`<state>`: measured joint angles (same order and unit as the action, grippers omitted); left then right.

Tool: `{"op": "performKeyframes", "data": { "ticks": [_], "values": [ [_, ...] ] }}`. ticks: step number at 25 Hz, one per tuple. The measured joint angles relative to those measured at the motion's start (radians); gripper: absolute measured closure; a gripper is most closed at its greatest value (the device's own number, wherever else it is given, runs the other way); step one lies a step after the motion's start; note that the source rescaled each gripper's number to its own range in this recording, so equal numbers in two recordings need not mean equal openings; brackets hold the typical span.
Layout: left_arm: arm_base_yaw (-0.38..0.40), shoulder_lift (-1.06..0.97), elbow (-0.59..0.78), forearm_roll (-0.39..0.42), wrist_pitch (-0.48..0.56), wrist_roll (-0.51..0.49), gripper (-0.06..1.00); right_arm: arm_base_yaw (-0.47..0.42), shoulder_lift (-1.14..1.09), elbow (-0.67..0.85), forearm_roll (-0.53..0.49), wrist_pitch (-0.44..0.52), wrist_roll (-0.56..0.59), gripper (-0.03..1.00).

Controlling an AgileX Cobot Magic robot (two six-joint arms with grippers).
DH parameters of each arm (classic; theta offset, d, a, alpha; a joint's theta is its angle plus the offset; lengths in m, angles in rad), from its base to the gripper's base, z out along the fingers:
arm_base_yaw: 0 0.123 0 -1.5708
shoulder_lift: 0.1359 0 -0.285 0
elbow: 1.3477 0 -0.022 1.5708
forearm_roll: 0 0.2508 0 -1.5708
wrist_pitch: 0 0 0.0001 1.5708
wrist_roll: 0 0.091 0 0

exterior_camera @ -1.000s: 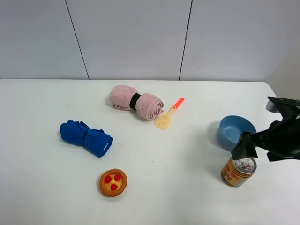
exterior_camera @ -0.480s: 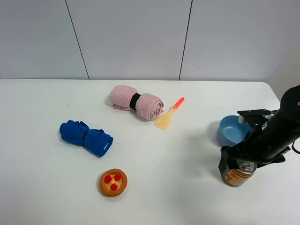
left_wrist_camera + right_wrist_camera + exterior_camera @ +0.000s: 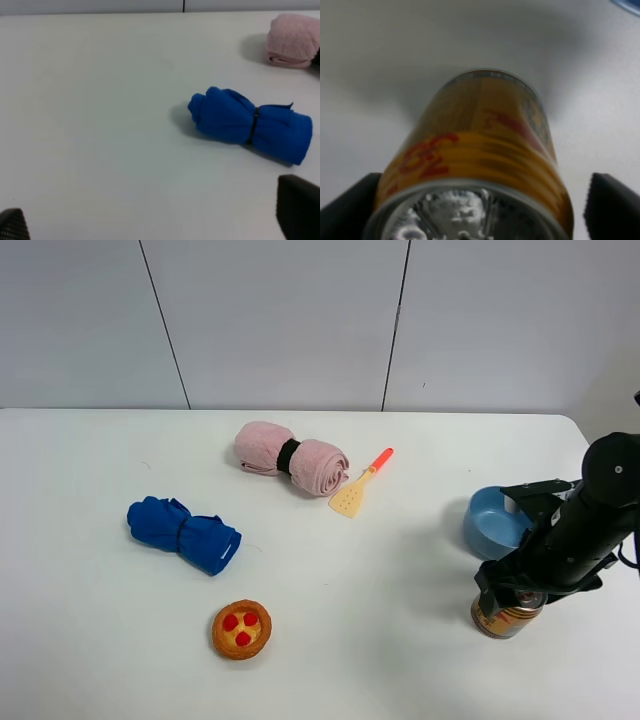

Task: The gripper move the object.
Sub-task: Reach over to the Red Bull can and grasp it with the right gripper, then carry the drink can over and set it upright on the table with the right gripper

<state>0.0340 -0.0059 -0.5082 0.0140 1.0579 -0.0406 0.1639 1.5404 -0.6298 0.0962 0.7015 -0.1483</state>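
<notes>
The golden-orange can [image 3: 503,620] with red markings stands upright near the table's front right, just in front of the blue bowl [image 3: 493,521]. My right gripper [image 3: 516,592] is low over the can's top, and the arm hides most of the lid. In the right wrist view the can [image 3: 480,145] fills the middle, and the gripper [image 3: 480,212] is open with one dark finger [image 3: 612,207] on each side of the can, with a gap showing on one side. My left gripper [image 3: 155,222] is open and empty, and is out of the exterior view.
A pink towel roll [image 3: 291,458] and an orange-handled spatula [image 3: 360,485] lie at the back middle. A blue cloth roll [image 3: 183,533] and a small fruit tart [image 3: 241,629] lie to the left. The cloth roll [image 3: 250,124] also shows in the left wrist view. The table's right edge is close to the can.
My right arm has swung in from the right and come down over the can, so its fingers now straddle it. The can has not moved.
</notes>
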Motion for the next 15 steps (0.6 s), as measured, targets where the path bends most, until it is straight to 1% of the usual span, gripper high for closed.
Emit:
{"op": "performKeyframes", "data": {
  "ticks": [1, 2, 8, 12, 15],
  "values": [
    [0.0, 0.0, 0.0, 0.0, 0.0, 0.0, -0.06, 0.001, 0.004, 0.0, 0.003, -0.006, 0.0, 0.81],
    [0.0, 0.0, 0.0, 0.0, 0.0, 0.0, -0.06, 0.001, 0.004, 0.0, 0.009, -0.011, 0.0, 0.96],
    [0.0, 0.0, 0.0, 0.0, 0.0, 0.0, -0.06, 0.001, 0.004, 0.0, 0.025, -0.035, 0.001, 0.96],
    [0.0, 0.0, 0.0, 0.0, 0.0, 0.0, -0.06, 0.002, 0.004, 0.0, 0.065, -0.036, 0.001, 0.96],
    [0.0, 0.0, 0.0, 0.0, 0.0, 0.0, -0.06, 0.026, -0.007, -0.001, 0.096, -0.019, 0.001, 0.96]
  ]
}}
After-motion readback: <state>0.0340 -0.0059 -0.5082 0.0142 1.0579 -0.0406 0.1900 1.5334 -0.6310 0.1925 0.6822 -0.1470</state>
